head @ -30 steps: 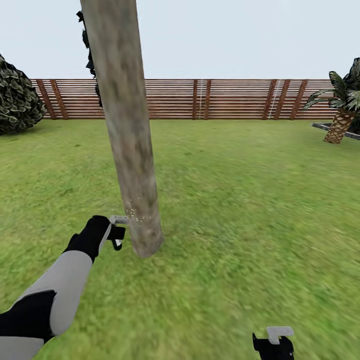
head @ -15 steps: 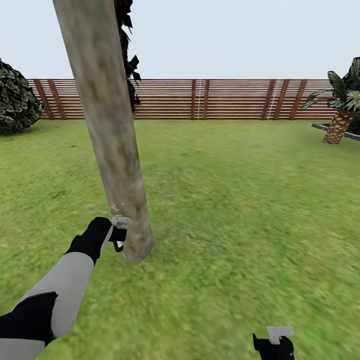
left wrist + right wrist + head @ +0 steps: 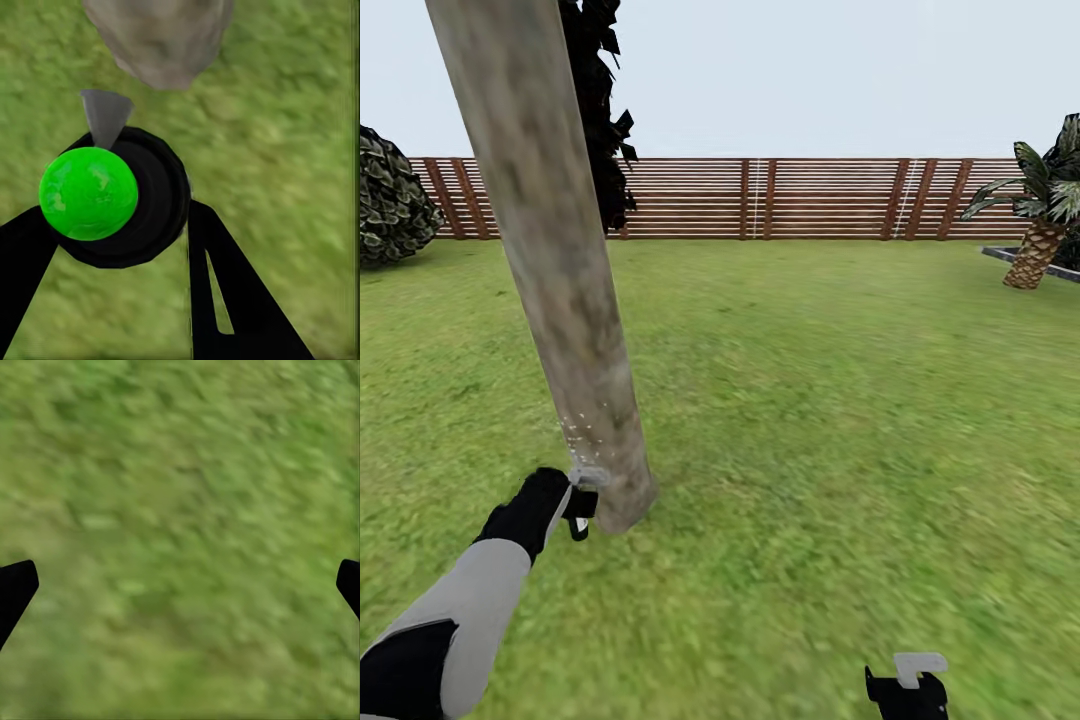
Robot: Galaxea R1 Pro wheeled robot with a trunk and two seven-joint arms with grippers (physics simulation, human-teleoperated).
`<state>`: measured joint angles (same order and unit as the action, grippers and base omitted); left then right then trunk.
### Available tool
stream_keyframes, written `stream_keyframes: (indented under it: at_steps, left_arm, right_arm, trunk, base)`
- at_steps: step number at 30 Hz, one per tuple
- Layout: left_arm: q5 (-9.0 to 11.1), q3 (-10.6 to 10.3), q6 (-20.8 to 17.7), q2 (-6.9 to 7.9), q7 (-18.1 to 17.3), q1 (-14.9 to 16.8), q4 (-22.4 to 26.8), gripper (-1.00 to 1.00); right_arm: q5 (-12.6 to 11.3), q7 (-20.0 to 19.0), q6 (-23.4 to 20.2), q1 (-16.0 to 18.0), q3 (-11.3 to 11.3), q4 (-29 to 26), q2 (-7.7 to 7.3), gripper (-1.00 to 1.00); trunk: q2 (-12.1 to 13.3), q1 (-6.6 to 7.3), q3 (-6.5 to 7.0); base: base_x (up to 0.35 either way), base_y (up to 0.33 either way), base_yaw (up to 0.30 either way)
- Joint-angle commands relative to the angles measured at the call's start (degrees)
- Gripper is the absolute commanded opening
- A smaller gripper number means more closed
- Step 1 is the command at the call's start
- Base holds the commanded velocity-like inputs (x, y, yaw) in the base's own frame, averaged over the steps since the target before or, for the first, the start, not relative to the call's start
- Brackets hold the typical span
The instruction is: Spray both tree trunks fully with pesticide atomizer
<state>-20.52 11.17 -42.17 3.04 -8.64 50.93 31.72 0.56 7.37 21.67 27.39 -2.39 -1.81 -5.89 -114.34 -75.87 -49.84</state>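
Note:
A thick mottled tan-grey tree trunk (image 3: 565, 300) leans up from the lawn at the left. A scatter of white pesticide specks (image 3: 584, 436) sits low on it, just above my left gripper (image 3: 582, 496). That gripper is close beside the trunk's base. In the left wrist view it (image 3: 120, 214) is shut on the pesticide atomizer (image 3: 90, 193), a dark round bottle with a bright green top. The bottle's grey nozzle (image 3: 105, 116) points at the trunk (image 3: 161, 37). My right gripper (image 3: 908, 686) hangs low at the right, open over bare grass (image 3: 180, 585).
A brown slatted fence (image 3: 810, 198) closes the lawn at the back. A dark narrow tree (image 3: 598, 110) stands behind the trunk, a round bush (image 3: 390, 210) at the far left, and a palm (image 3: 1040, 240) by a raised border at the far right. Open grass lies between.
The whole view has shifted, so the camera moved, and the trunk now stands further left. My left gripper sits lower, at the trunk's base, and the white specks lie above it.

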Motion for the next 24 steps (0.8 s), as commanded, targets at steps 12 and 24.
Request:
stream_keyframes:
  at_steps: [12, 24]
  left_arm:
    - [-0.59, 2.97, 3.36, 3.75, -0.63, -5.15, -0.87, -1.00]
    - [-0.72, 3.07, 8.39, 1.13, -0.15, -5.66, -3.50, -1.00]
  right_arm:
    - [0.02, 0.27, 0.12, 0.04, -0.26, 0.01, 0.52, 1.00]
    - [0.22, 0.27, 0.21, 0.04, -0.33, 0.05, 0.03, 1.00]
  trunk:
    - [-0.02, 0.01, -0.05]
    - [-0.02, 0.01, -0.05]
  base:
    - [0.000, 0.000, 0.035]
    - [0.212, -0.167, 0.018]
